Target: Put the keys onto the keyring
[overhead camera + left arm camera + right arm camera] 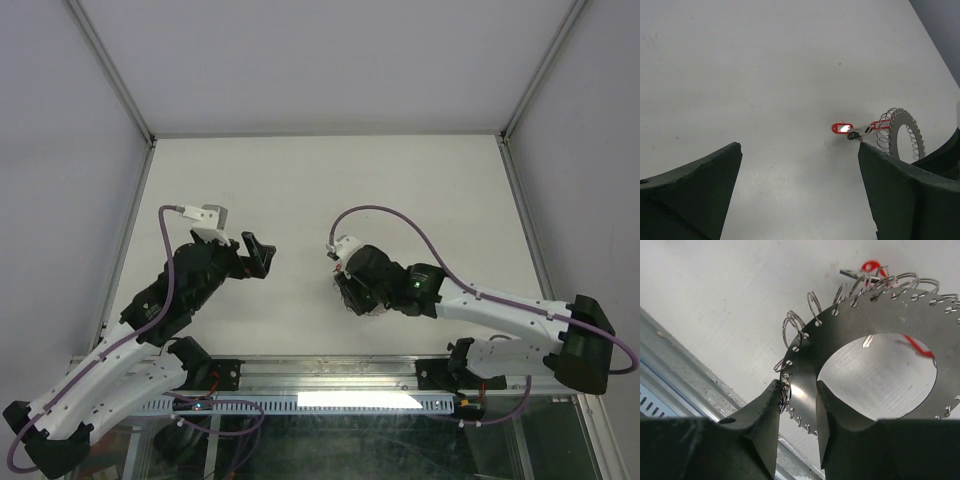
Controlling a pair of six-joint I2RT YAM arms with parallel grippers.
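Keys: tiny silver key with red oval tag [842, 128] lying on white worktop [765, 75] | right claw [797, 390] clenching flat steel keyring [840, 335] beside it, steadying it | left claw [799, 150] hovering released, free to fetch.

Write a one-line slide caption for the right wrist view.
Right gripper pinches the flat keyring by its rim, edged with small wire loops; a red key tag shows behind.

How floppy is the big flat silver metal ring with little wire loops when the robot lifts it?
Probably stiff: the flat silver metal ring looks unbent though the right gripper pinches only one edge. Its little wire loops sit loosely in holes, so they'd likely swing.
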